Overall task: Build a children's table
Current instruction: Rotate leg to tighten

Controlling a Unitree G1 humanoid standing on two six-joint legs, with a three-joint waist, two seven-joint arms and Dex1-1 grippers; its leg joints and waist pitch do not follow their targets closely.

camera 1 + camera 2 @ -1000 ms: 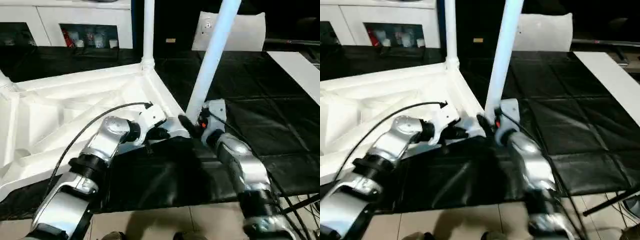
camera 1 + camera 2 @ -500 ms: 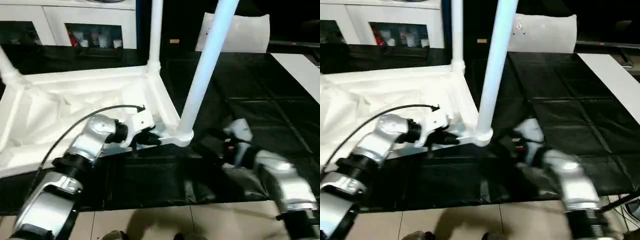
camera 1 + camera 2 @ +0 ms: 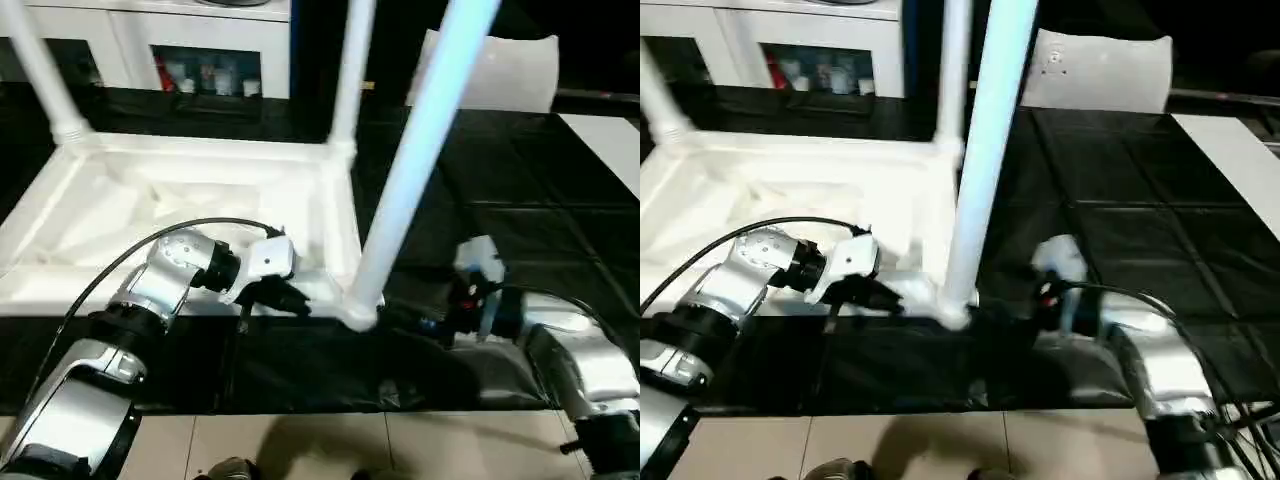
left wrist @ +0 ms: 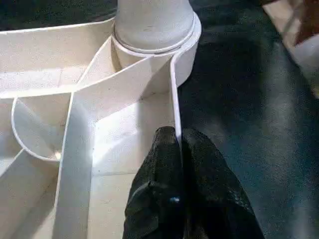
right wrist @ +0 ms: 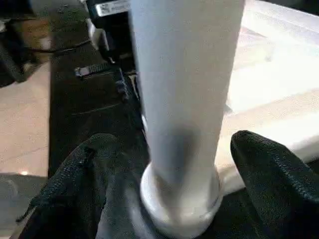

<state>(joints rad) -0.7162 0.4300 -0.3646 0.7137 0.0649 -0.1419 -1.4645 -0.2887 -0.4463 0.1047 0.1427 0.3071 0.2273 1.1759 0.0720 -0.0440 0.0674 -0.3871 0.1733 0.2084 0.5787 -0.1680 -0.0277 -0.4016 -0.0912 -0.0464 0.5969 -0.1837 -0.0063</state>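
Right claw (image 5: 164, 164) spread wide around the near-corner leg (image 3: 410, 170), which stands almost upright, not gripping. Left claw (image 4: 177, 149) pinched onto the tabletop (image 3: 200, 200) rim beside it.

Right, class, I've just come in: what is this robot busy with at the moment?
It is putting together a children's table. The white tabletop lies upside down on a black mat, with three legs standing in its corner sockets. The left gripper is shut on the tabletop's rim beside the near leg. The right gripper is open, its fingers either side of that leg's base, not clamping it.
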